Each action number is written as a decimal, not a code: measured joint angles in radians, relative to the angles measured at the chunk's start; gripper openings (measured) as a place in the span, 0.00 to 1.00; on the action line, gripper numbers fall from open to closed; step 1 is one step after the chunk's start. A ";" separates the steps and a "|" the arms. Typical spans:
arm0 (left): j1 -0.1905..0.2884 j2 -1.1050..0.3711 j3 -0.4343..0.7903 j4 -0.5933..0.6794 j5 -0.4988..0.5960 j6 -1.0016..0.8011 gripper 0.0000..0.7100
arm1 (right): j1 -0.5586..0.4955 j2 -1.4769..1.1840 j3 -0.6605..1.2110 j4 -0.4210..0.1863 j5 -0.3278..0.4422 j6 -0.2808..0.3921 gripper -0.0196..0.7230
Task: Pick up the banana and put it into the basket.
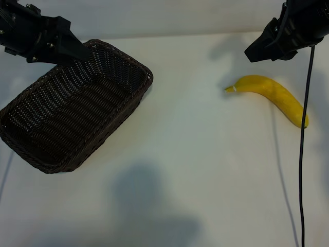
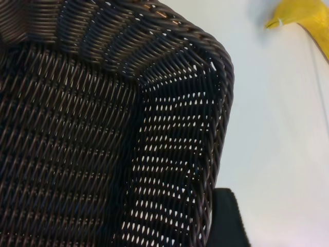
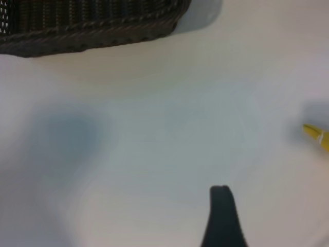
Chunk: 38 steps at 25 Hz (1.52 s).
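Table (image 1: 195, 170) comes first for us as the largest thing in view: 1 white surface carrying everything else. On it we count 1 basket (image 1: 72, 110), 1 banana (image 1: 272, 95), 2 arms and 1 black cable (image 1: 304, 154).

The basket sits at the exterior view's left, set at an angle, and we see nothing in it but its own dark weave. The left wrist view looks down its inner wall and corner.

The left gripper (image 1: 77, 50) hangs over the basket's far rim, jaws apart and gripping nothing. The right gripper (image 1: 257, 51) hangs above the table just beyond the banana's stem end, also spread, with nothing between its fingers (image 3: 222, 216).

The banana lies flat on the table at the right, well apart from the basket, stem tip pointing toward it. The cable runs down past the banana's other end.
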<state>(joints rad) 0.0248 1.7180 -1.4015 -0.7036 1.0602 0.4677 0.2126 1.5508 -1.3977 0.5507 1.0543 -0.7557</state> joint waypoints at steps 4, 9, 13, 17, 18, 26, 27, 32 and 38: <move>0.000 0.000 0.000 0.000 0.000 0.001 0.71 | 0.000 0.000 0.000 0.000 0.000 0.000 0.70; 0.000 0.000 0.000 0.000 0.000 0.002 0.71 | 0.000 0.000 0.000 0.000 0.000 0.001 0.70; 0.000 0.000 0.000 0.000 0.000 0.002 0.71 | 0.000 0.000 0.000 0.000 0.000 0.003 0.70; 0.000 0.000 0.000 0.000 0.000 0.002 0.71 | 0.000 0.000 0.000 0.000 0.000 0.004 0.70; 0.000 0.000 0.000 0.000 0.000 0.002 0.71 | 0.000 0.000 0.000 0.000 0.000 0.004 0.70; 0.000 0.000 0.000 0.000 -0.070 0.023 0.71 | 0.000 0.000 0.000 0.000 0.000 0.004 0.70; 0.000 0.000 0.000 0.000 -0.087 0.023 0.71 | 0.000 0.000 0.000 0.000 0.000 0.004 0.70; 0.000 0.000 0.000 0.000 -0.116 -0.016 0.71 | 0.000 0.000 0.000 0.000 0.000 0.004 0.70; 0.023 -0.016 0.000 -0.001 -0.037 -0.096 0.70 | 0.000 0.000 0.000 0.000 0.000 0.006 0.70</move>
<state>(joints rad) 0.0482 1.7017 -1.4015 -0.7047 1.0232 0.3714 0.2126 1.5508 -1.3977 0.5507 1.0543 -0.7493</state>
